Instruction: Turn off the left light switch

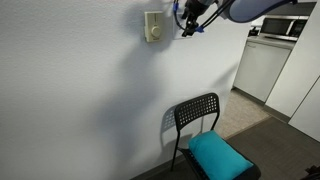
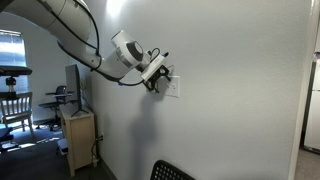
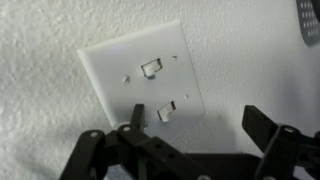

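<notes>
A thermostat sat on the wall [image 1: 90, 80] close beside the wall plate [image 3: 140, 75]; only the end effector [image 3: 195, 118] stood close before it. The chair [image 1: 195, 115] sat well below, and the cabinet [image 2: 78, 135] stood well apart along the wall.

A white jointed robot arm [image 2: 88, 48] stretches from the left, its dark gripper [image 2: 158, 80] at a white square wall plate [image 2: 175, 89].

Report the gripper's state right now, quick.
Gripper: open, fingers spread wide, holding nothing; one fingertip is in front of the white switch plate, contact cannot be told.
</notes>
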Motion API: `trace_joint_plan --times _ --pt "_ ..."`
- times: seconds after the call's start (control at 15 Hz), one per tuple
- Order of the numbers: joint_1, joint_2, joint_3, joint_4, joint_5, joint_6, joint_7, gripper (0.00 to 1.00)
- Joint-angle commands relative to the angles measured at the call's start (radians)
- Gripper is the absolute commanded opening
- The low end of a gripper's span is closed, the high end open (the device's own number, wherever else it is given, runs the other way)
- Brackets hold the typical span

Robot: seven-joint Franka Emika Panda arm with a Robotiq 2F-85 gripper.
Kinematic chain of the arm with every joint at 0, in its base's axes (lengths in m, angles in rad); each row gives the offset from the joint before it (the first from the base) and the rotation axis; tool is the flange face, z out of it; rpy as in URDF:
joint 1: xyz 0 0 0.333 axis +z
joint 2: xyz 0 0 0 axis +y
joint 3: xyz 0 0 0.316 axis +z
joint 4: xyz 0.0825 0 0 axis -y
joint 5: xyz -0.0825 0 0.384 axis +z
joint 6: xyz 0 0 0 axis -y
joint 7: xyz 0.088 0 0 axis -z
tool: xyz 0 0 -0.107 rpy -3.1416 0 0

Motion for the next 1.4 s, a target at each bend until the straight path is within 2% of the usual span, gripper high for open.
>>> trace_joint_plan --times 0.0,0.47,1.0,1.33 --pt "-0.013 0.007 0.022 0.034 0.023 0.033 -0.056 1.0" --pt "-0.01 0.024 0.054 0.023 0.133 0.006 -0.138 1.0" --pt "-0.016 0.019 0.02 0.027 0.119 0.0 -0.119 1.0" --pt "-0.015 0.035 0.025 0.024 0.133 -0.008 -0.126 1.0"
